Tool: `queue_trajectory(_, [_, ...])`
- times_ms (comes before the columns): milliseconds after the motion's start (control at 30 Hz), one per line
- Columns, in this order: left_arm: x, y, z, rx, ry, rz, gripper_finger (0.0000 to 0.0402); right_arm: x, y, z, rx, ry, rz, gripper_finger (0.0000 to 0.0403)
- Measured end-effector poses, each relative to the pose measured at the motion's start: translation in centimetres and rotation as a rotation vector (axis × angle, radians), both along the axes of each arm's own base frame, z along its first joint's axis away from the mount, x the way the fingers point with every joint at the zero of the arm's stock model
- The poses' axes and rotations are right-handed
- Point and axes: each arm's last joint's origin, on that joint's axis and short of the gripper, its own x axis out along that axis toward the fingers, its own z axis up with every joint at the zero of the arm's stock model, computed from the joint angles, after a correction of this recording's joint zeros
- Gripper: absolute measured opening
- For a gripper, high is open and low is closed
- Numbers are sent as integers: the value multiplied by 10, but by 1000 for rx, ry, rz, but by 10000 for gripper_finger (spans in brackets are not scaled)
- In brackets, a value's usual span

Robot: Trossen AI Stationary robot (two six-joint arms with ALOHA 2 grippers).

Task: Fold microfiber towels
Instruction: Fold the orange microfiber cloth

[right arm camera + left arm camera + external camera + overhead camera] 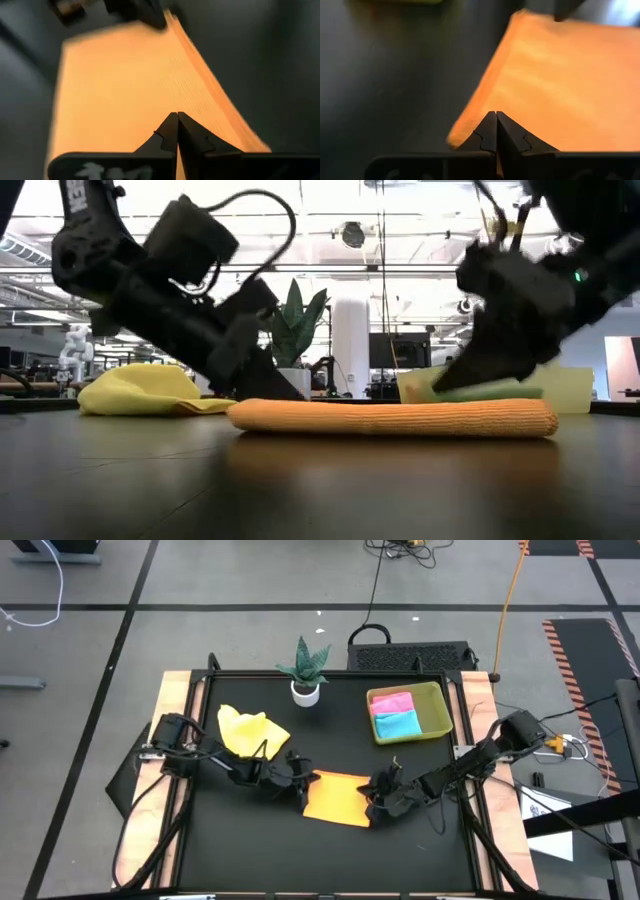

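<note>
A folded orange towel [338, 798] lies flat on the black table's middle. My left gripper [309, 783] is shut, its tips at the towel's far left corner. My right gripper [374, 796] is shut at the towel's right edge. In the low view the left gripper [262, 388] slants down to the towel's [395, 418] left end, and the right gripper [447, 384] slants down onto its top. A crumpled yellow towel [250, 730] lies at the far left. A pink towel [392, 702] and a light blue towel [398, 723] lie in the tray [440, 712]. My left gripper lays its shut fingertips [490, 125] on the orange towel's top beside its far left corner [456, 140], slanting down from the table's left; nothing shows between the fingers. The towel lies flat on the table. My right gripper lays its shut fingertips [171, 126] on the towel's top face near its right edge [130, 135], slanting down from the table's right. Several layers show along the far edge [220, 100]. The towel stays flat on the table.
A small potted plant [305, 670] in a white pot stands at the far middle. The yellow-green tray stands at the far right. Bare black table [330, 860] lies toward the near edge. Wooden rails [172, 700] run along both sides.
</note>
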Motion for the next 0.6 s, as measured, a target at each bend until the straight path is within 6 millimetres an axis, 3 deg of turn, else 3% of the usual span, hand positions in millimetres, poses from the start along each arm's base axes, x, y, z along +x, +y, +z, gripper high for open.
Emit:
queue_trajectory(133, [-1, 6, -7, -18, 43, 34, 5, -5, 0, -16, 34, 102, -9, 0])
queue_trajectory(267, [-1, 6, -3, -22, 40, 35, 10, -7, 5, -20, 35, 123, 6, 0])
queue_trajectory(467, [-3, -8, 16, -35, -24, -8, 4, -12, 13, 1, -16, 30, 43, 0])
queue_trajectory(600, [-5, -18, 16, -76, -10, -124, 7, -11, 15, 10, -37, -23, 46, 0])
